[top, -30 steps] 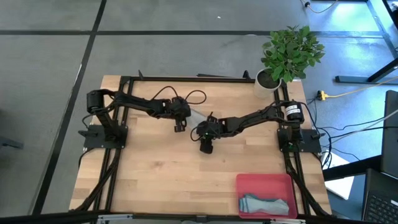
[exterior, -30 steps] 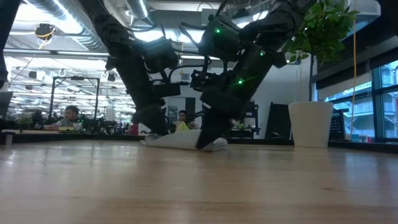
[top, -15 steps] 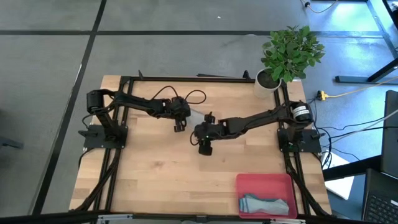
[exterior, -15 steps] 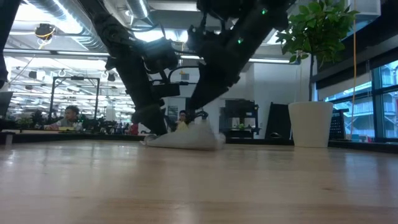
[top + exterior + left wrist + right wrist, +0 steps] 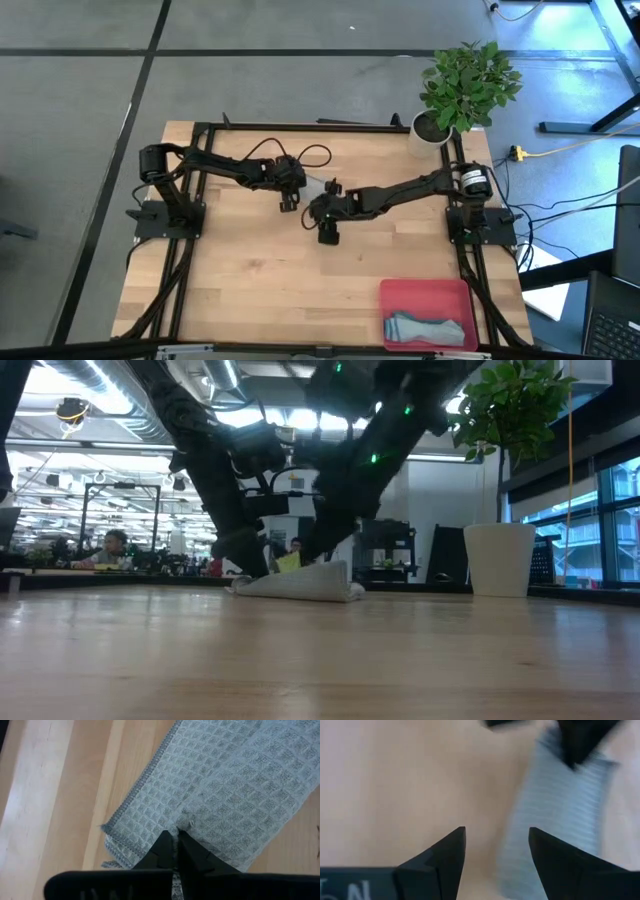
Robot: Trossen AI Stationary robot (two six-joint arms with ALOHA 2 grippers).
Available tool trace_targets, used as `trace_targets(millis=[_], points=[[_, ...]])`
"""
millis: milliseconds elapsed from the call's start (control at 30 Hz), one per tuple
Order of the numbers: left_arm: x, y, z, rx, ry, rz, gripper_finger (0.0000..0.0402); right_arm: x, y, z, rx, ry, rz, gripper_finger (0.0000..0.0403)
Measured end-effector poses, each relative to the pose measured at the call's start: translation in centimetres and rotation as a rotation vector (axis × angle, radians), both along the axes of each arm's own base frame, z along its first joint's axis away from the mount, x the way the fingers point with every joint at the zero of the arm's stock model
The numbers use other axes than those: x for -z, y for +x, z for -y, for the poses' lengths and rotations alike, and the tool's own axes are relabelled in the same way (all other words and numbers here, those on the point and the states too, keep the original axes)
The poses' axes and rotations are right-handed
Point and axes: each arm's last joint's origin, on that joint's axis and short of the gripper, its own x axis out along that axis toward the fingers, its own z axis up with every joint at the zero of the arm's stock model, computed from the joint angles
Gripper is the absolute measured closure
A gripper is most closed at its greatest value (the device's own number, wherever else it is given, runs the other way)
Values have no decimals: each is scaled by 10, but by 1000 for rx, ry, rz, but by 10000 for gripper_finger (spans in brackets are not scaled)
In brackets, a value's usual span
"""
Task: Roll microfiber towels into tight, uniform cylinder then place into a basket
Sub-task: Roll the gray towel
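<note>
A pale grey-green waffle-weave microfiber towel [image 5: 225,785] lies spread on the wooden table, seen in the low view as a low heap [image 5: 300,582]. My left gripper [image 5: 176,834] is shut, its tips on the towel close to one hemmed corner [image 5: 107,827]. My right gripper [image 5: 496,845] hangs open above the table just beside the towel [image 5: 555,810], touching nothing. A second, teal-blue towel [image 5: 428,328] lies bunched in the pink basket [image 5: 395,295] at the near right. My left gripper presses its shut fingertips [image 5: 170,842] down on the towel's upper face [image 5: 190,822], a short way in from the hemmed corner. The fingers slant down from the table's left side. The towel lies flat on the table beneath them, slightly puckered at the tips.
A potted plant [image 5: 462,85] stands at the far right corner, its white pot [image 5: 497,558] showing in the low view. Bare wood fills the near half of the table [image 5: 260,290]. People sit in the room beyond the far edge.
My right gripper has risen off the towel's right end and rolled a little, its fingers staying open. The towel's end there was drawn up into a small heap and now rests raised on the table.
</note>
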Motion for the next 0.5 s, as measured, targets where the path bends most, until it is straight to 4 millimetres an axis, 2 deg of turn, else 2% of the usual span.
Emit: trace_targets(millis=[167,367,500], points=[[0,0,0,0,-1,0,401,4,-2,20,50,-49,-40,185],[0,0,1,0,-1,1,401,18,0,30,75,-36,-77,185],[0,0,1,-1,-1,1,401,29,-1,36,162,-69,-106,185]])
